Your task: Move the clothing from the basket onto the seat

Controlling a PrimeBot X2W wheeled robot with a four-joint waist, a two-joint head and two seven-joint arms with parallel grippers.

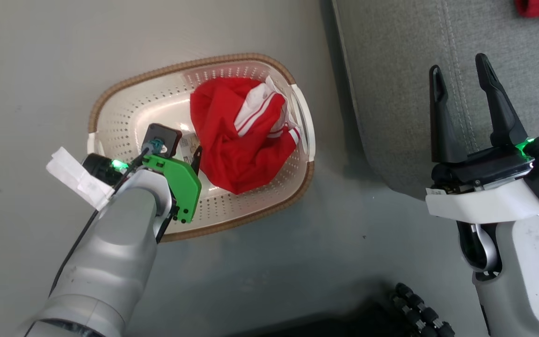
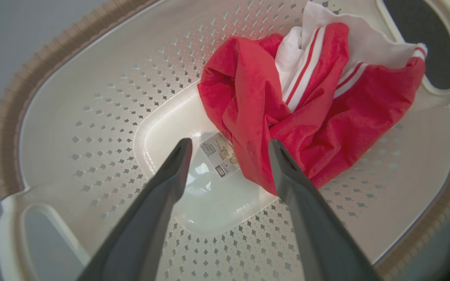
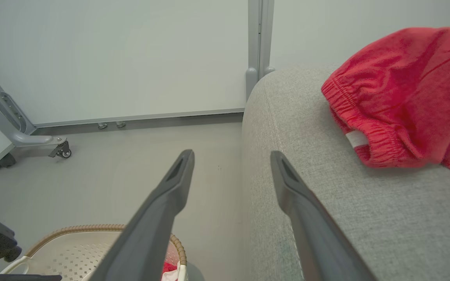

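The cream perforated basket with its brown rim stands on the floor left of the grey seat. In its right half lies a crumpled larger red garment with white stripes. My left gripper hangs open over the basket floor. The barcode sticker lies between its tips, and the striped garment lies just past its right finger. My right gripper stands open and empty above the seat's near edge. A small red garment with an elastic band lies on the seat.
Grey floor surrounds the basket. A white panel on a wheeled metal leg and a grey post stand beyond the seat. A black roller wheel shows at the bottom of the head view.
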